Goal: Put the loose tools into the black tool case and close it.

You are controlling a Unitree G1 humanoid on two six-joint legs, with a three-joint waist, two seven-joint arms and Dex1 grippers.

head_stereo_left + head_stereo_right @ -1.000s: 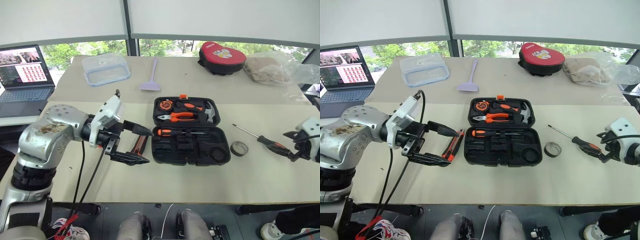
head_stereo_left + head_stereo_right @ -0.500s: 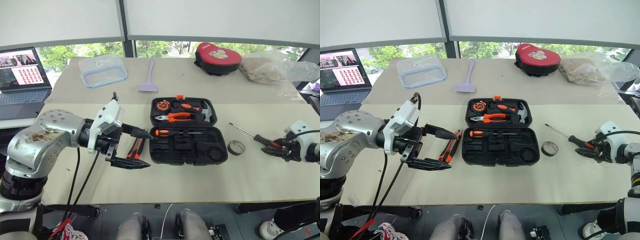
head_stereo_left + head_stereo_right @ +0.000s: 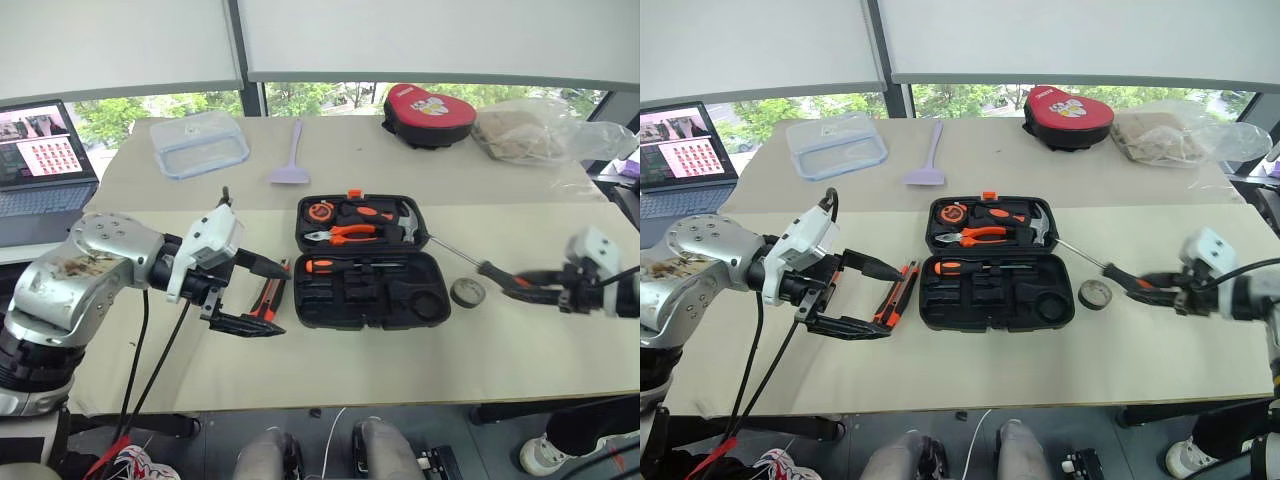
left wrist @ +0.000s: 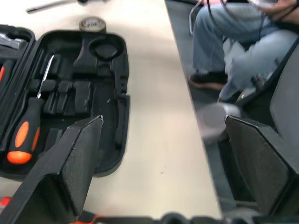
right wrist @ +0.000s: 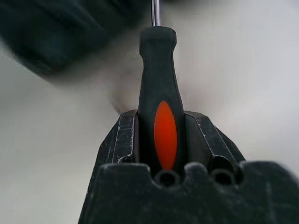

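The right gripper (image 3: pixel 520 279) holds a screwdriver (image 3: pixel 494 271) at the case's (image 3: pixel 372 262) three o'clock; the left gripper (image 3: pixel 266 297) gapes wide.

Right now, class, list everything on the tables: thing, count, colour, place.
Hinged plastic tool case: one, black, open, centre.
Screwdriver held by the right gripper: one, orange-black handle.
Screwdriver in the case: one, orange-black.
Utility knife: one, orange-black, beside the case.
Tape roll: one, grey.
Plastic scraper: one, lilac.
Lidded box: one, clear.
Pouch: one, red-black.
Laptop: one.
Left gripper: open.
Right gripper: shut on the screwdriver.
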